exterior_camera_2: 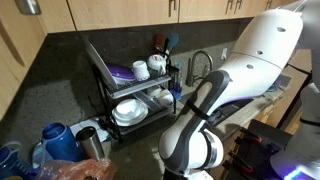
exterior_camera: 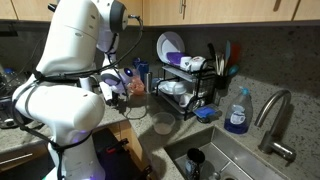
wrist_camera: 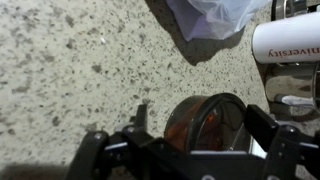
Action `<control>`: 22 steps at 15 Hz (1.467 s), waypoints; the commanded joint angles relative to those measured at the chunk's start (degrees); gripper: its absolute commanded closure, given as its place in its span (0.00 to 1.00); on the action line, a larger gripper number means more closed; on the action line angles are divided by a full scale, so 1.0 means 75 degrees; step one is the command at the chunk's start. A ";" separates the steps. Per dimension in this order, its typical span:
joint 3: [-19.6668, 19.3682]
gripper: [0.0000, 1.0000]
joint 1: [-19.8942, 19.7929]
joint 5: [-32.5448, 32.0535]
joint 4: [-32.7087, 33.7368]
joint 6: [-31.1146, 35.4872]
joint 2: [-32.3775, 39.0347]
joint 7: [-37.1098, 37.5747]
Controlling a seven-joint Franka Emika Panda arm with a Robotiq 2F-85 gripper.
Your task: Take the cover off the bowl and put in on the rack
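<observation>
In the wrist view a small round bowl with a dark glass cover [wrist_camera: 205, 118] stands on the speckled countertop [wrist_camera: 70, 70]. Reddish contents show through the cover. My gripper [wrist_camera: 200, 125] is open, with one finger on each side of the covered bowl, and I cannot tell whether they touch it. The black wire two-tier rack [exterior_camera: 188, 80] holds plates and cups and shows in both exterior views [exterior_camera_2: 130, 92]. The robot's white arm hides the bowl in the first exterior view.
A clear plastic bag [wrist_camera: 210, 15] and a white bottle [wrist_camera: 290, 40] lie close beyond the bowl. A sink [exterior_camera: 235, 160] with a faucet [exterior_camera: 275, 110] and a blue soap bottle [exterior_camera: 237, 112] is beside the rack. A clear bowl [exterior_camera: 163, 122] stands before the rack.
</observation>
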 commanded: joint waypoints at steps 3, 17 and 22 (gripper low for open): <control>-0.0022 0.37 0.0104 0.0048 0.0184 0.0312 0.0035 0.0137; 0.0030 0.96 0.0143 0.0093 -0.0082 0.0698 -0.0547 0.0081; 0.0053 0.96 0.0061 0.0122 -0.0319 0.0799 -0.1034 0.0111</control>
